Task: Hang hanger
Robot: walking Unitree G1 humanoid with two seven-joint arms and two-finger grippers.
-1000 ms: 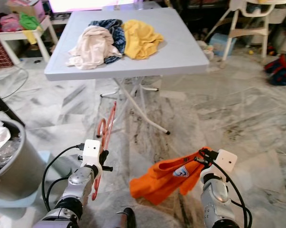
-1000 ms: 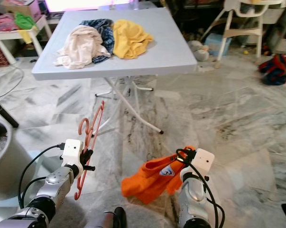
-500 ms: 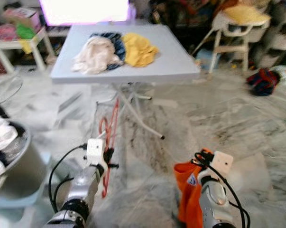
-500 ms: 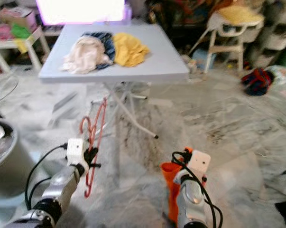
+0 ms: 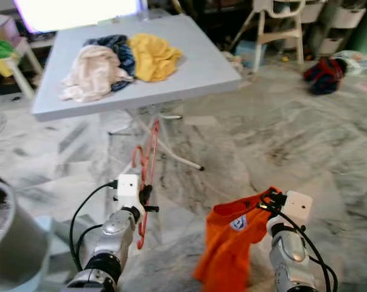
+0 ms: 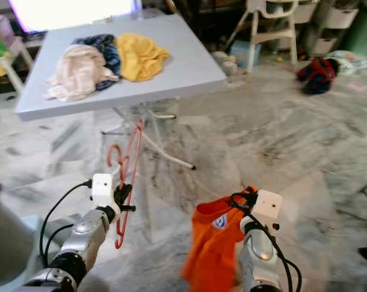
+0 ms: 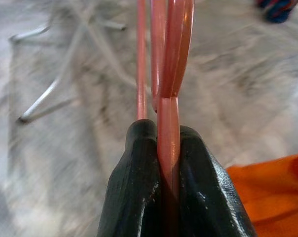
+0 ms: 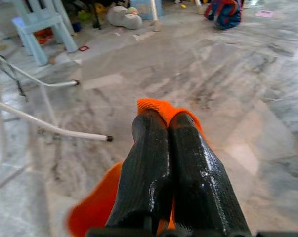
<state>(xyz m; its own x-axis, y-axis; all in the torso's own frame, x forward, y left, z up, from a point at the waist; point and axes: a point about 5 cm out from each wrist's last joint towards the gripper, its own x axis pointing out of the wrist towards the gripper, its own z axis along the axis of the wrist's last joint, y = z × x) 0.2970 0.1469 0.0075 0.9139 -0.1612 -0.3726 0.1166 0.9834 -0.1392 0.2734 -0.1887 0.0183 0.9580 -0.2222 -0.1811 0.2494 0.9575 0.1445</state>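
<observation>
Pink hanger (image 5: 148,159) is standing upright, left of centre, pinched by the left gripper (image 5: 143,201). The right gripper (image 5: 269,201), lower right, is clamping an orange shirt (image 5: 229,246).

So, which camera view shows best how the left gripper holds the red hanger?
The left wrist view: the hanger sits pinched between the two black fingers, seen up close. The eye views show the whole hanger standing upright in the left gripper. The right wrist view shows the orange shirt instead.
</observation>
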